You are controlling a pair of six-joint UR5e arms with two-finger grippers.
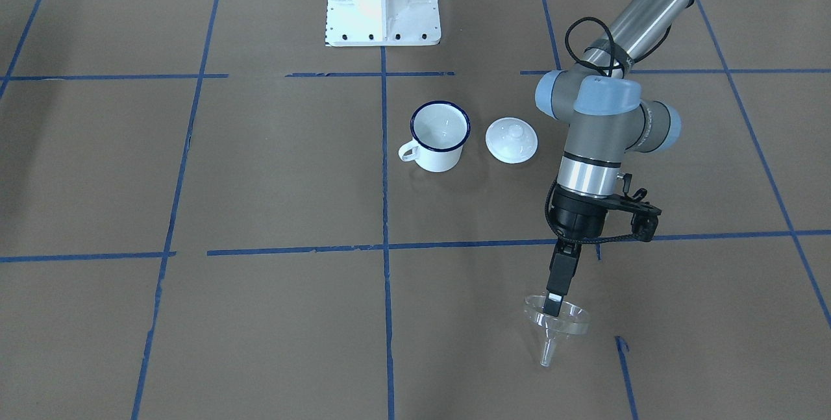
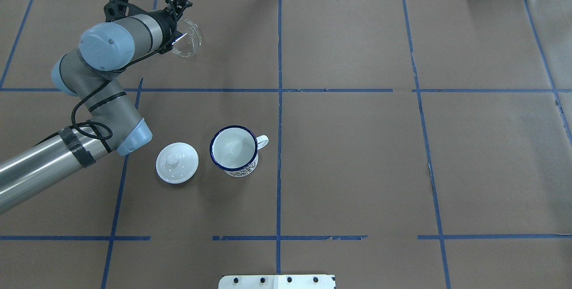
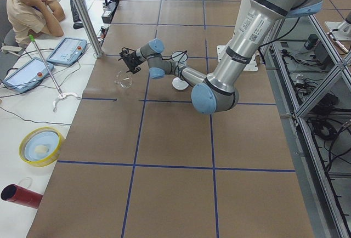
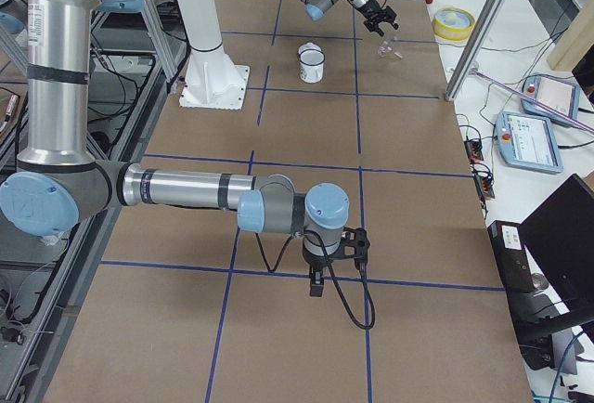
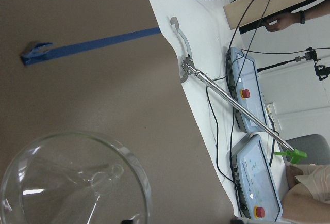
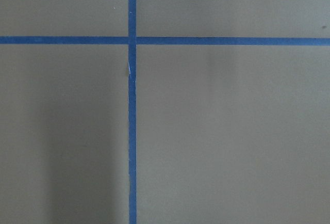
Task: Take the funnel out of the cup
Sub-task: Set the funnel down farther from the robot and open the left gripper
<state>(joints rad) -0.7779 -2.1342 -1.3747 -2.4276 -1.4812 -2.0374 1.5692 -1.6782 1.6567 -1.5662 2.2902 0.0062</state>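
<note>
The clear funnel (image 1: 559, 324) is out of the cup, near the table's far left side, its stem tip close to the paper. My left gripper (image 1: 554, 304) is opening at the funnel's rim. The funnel also shows in the overhead view (image 2: 188, 41) and fills the lower left of the left wrist view (image 5: 72, 182). The white mug with a blue rim (image 1: 440, 137) stands upright with nothing in it at the table's middle (image 2: 234, 149). My right gripper (image 4: 316, 284) shows only in the exterior right view, pointing down over the table; it is open.
A round white knobbed lid (image 1: 511, 141) lies flat beside the mug, on its side away from the handle (image 2: 177, 162). The white robot base (image 1: 383, 1) stands behind the mug. An operator table with tablets (image 5: 258, 177) lies past the table edge near the funnel.
</note>
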